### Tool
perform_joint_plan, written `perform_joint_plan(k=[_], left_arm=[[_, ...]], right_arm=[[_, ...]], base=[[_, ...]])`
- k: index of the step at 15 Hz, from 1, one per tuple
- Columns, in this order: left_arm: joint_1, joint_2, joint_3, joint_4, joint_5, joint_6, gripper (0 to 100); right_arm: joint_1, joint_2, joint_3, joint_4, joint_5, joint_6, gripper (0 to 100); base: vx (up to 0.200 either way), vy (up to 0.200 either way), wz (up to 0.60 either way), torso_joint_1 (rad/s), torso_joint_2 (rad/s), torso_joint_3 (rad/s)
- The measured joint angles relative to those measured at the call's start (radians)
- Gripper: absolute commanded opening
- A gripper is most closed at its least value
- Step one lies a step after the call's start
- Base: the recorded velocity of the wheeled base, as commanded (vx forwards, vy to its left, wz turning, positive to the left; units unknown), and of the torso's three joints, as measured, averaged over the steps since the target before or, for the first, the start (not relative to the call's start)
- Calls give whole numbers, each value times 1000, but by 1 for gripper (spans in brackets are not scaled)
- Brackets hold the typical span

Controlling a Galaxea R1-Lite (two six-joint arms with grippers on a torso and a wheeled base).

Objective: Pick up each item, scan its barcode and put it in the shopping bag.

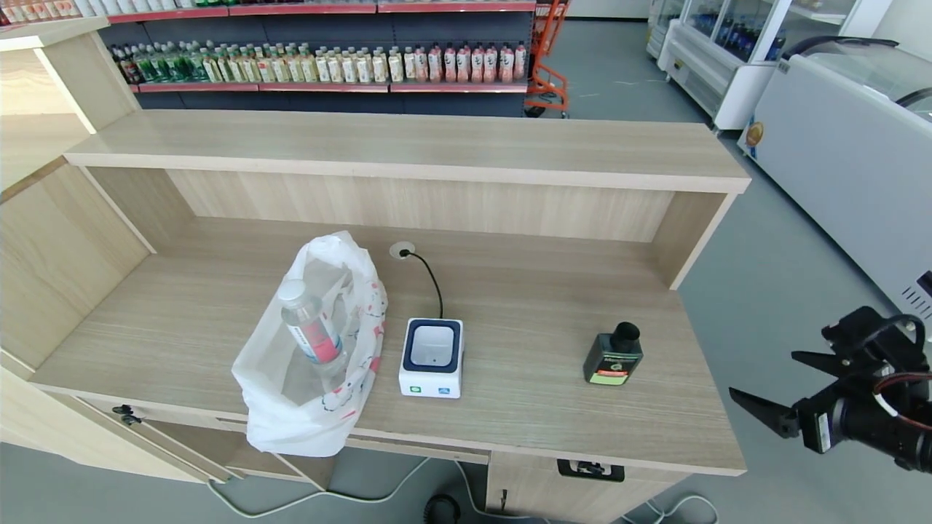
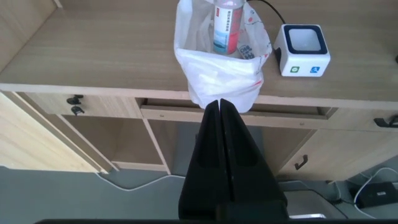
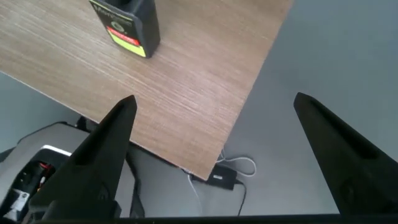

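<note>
We are, by our reckoning, starting on the dark bottle (image 1: 613,356), standing well ahead of our spread right gripper (image 1: 763,375), which needs reaching forward to close around it, while our left gripper (image 2: 219,109) is hanging pressed together.

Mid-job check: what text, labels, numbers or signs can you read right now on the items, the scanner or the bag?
No text is legible.
On the dark bottle: a green and red label, print too small to read.
On the water bottle in the shopping bag: a red and blue label, blurred.
On the scanner: a green icon and a blue icon on the front, no readable words.
</note>
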Motion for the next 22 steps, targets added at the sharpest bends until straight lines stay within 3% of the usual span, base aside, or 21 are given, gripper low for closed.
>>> perform_joint_plan(k=[7, 22], left_arm=[[-1, 0, 0, 0, 1, 0, 0], [-1, 0, 0, 0, 0, 0, 0]], right_arm=[[26, 223, -135, -9, 116, -264, 100], [167, 505, -376, -7, 169, -318, 100]], base=[[0, 0, 0, 0, 0, 0], [0, 0, 0, 0, 0, 0]])
